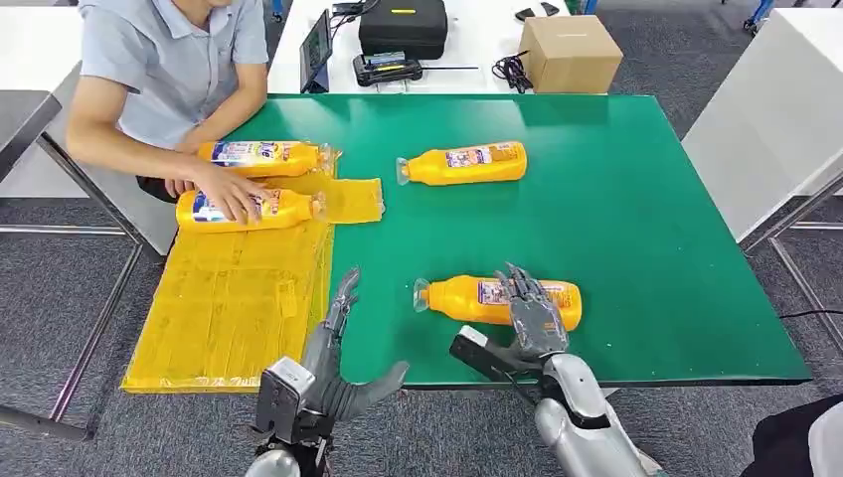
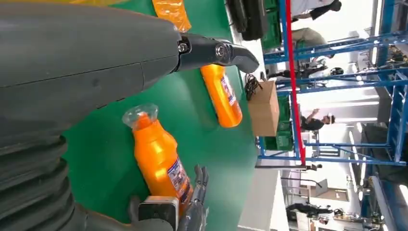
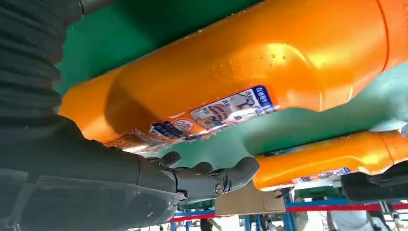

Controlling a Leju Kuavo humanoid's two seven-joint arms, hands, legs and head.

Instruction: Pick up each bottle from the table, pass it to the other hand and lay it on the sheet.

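An orange bottle (image 1: 467,299) (image 2: 161,159) (image 3: 240,72) lies on its side near the front edge of the green table (image 1: 646,229), cap to the left. My right hand (image 1: 532,318) (image 3: 192,180) lies over its labelled end, fingers stretched across the top and the thumb spread on the near side, apart from it. A second orange bottle (image 1: 462,164) (image 2: 222,96) (image 3: 327,161) lies farther back, mid-table. My left hand (image 1: 333,373) (image 2: 96,62) hovers open and empty at the front edge beside the yellow sheet (image 1: 234,298). Two more bottles (image 1: 260,156) (image 1: 288,209) lie on the sheet.
A person in a grey shirt (image 1: 169,60) sits at the far left, one hand (image 1: 224,191) on the nearer bottle on the sheet. Behind the table stand a cardboard box (image 1: 569,52) (image 2: 264,108), a black case (image 1: 403,25) and a tablet (image 1: 316,52).
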